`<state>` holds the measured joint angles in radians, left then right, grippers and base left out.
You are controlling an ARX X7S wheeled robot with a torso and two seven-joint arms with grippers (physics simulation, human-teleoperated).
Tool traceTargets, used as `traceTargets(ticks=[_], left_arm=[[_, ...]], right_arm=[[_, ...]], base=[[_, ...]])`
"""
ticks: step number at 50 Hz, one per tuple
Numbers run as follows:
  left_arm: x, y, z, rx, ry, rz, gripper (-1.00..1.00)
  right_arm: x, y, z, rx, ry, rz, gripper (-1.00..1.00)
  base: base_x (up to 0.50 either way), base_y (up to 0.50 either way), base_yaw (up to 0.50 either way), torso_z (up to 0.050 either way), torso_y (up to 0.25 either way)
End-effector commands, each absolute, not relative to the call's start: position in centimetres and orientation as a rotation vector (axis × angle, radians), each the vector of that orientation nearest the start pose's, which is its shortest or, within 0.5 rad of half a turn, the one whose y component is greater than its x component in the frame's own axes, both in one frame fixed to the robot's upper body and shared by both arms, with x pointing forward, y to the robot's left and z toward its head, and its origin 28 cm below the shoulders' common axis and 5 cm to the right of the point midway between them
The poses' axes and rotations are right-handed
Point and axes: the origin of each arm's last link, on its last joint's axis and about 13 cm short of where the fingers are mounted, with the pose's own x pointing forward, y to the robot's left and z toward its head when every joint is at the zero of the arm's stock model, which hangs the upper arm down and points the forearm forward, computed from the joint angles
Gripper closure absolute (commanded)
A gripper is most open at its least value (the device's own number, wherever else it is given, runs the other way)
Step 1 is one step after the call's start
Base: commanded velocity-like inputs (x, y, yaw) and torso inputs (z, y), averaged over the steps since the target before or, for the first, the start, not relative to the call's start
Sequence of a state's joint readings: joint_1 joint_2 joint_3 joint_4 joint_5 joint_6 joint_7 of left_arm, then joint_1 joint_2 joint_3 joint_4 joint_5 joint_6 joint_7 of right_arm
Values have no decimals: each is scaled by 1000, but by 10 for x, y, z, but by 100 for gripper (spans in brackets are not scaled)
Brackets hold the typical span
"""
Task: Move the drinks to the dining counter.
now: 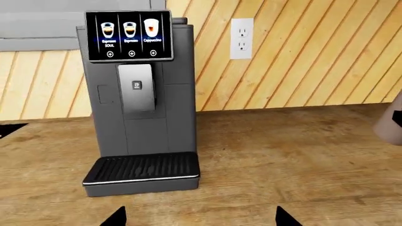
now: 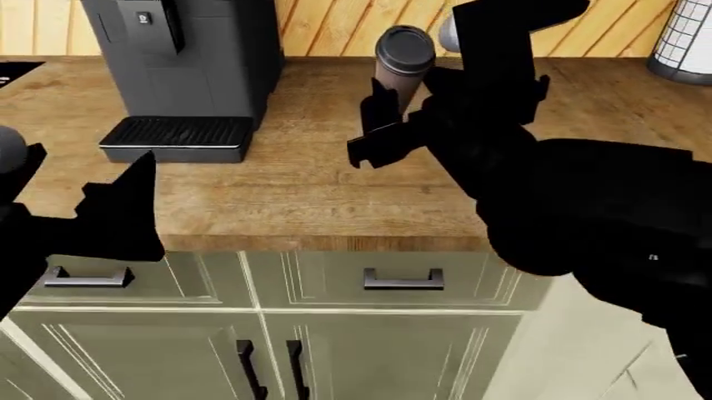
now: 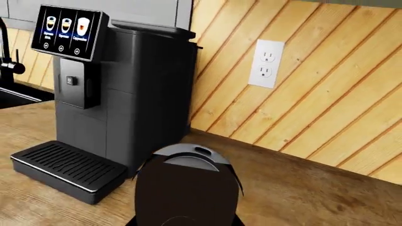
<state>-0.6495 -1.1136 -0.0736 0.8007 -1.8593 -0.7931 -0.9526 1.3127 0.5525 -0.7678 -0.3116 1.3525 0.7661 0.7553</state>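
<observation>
The cup [image 2: 403, 60] was held tilted in the right gripper above the wooden worktop [image 2: 300, 179], to the right of the coffee machine [image 2: 183, 62] and near the plank wall; in the head view its lower part was hidden behind the right gripper [image 2: 389, 117], and only the lid and upper body showed; in the right wrist view the cup [image 3: 187, 188] filled the near foreground, its base cut off by the frame edge, lid [image 3: 188, 157] facing the camera. The right gripper's fingers seemed to sit on either side of the cup, holding it, the black parts merging together. The left gripper [image 2: 106, 204] hung over the worktop's front edge, well apart from the cup; in the left wrist view only two dark fingertips [image 1: 116, 217] showed at the frame edge, spread wide with nothing between them, pointing at the machine's drip tray [image 1: 143, 170]; a sliver of the cup [image 1: 390, 126] was cut off at that view's edge. An outlet [image 3: 266, 63] sat on the wall; a white wire object [image 2: 684, 37] was mostly out of frame.
</observation>
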Motion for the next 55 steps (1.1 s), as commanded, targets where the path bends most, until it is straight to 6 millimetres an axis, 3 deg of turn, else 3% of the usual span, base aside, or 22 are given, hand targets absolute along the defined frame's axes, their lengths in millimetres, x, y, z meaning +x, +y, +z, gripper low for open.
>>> traceTargets(ticks=[1, 12, 55], left_arm=[[127, 273, 289, 23, -45, -90, -100], [111, 273, 296, 26, -66, -88, -100], [105, 275, 298, 32, -75, -80, -100]], right_arm=[[248, -61, 303, -165, -121, 357, 100], [236, -58, 309, -167, -143, 372, 100], [229, -55, 307, -167, -174, 367, 100]], base=[[-500, -5, 0, 0, 0], [-500, -5, 0, 0, 0], [-500, 14, 0, 0, 0]])
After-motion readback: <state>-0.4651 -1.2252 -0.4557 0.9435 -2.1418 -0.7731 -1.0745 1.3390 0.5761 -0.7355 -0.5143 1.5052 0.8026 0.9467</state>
